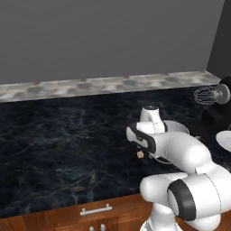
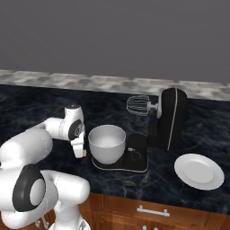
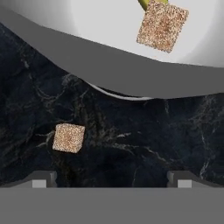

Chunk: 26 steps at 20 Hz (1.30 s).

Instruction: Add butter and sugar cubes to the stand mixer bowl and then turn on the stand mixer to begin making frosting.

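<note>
The pale stand mixer bowl [image 2: 107, 142] sits on the base of the black stand mixer [image 2: 169, 117], whose head is tilted back with the wire whisk [image 2: 138, 105] raised. Inside the bowl [image 3: 100, 26] lie a brown sugar cube [image 3: 162, 25] and a sliver of yellow butter [image 3: 148, 3] behind it. A second sugar cube [image 3: 68, 138] rests on the dark counter just outside the bowl. My gripper [image 3: 111, 180] hangs open above the counter beside the bowl, with that cube ahead of its left fingertip [image 3: 43, 179]. The gripper [image 2: 81, 152] points down, left of the bowl.
A white plate [image 2: 199, 171] lies on the counter right of the mixer. The black marble counter [image 1: 67, 135] stretches left, with a pale stone backsplash [image 1: 90, 85] behind. The loose cube [image 1: 140, 154] and the whisk [image 1: 204, 95] also appear from the left.
</note>
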### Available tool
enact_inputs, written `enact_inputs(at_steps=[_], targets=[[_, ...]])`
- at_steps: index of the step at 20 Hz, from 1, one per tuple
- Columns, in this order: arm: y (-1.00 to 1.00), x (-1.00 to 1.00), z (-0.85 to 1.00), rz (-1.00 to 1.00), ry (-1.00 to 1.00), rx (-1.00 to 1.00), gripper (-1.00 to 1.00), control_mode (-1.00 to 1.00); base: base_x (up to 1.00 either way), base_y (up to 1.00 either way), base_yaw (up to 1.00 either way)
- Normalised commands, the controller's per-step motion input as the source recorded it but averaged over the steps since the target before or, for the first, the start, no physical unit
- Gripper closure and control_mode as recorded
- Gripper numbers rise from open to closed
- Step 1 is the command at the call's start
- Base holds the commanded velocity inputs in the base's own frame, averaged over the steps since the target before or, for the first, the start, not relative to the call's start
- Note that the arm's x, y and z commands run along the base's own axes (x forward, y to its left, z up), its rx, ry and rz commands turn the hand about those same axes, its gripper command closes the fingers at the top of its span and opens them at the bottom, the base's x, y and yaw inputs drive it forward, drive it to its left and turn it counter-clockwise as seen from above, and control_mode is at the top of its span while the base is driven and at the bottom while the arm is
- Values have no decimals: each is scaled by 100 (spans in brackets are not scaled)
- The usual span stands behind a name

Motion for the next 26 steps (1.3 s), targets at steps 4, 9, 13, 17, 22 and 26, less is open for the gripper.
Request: enact_inputs(at_steps=[4,9,13,17,22,26], targets=[[12,0,-1,-5,0,0,-100,-100,0,0,0],[29,3,0,-11,0,0,-100,-100,0,0,0],[26,5,-3,-13,0,0,-100,-100,0,0,0],[-5,0,-3,-5,0,3,-100,-100,0,0,0],[-24,0,-3,0,0,1,-100,-100,0,0,0],[-21,3,-3,0,0,0,-100,-100,0,0,0]])
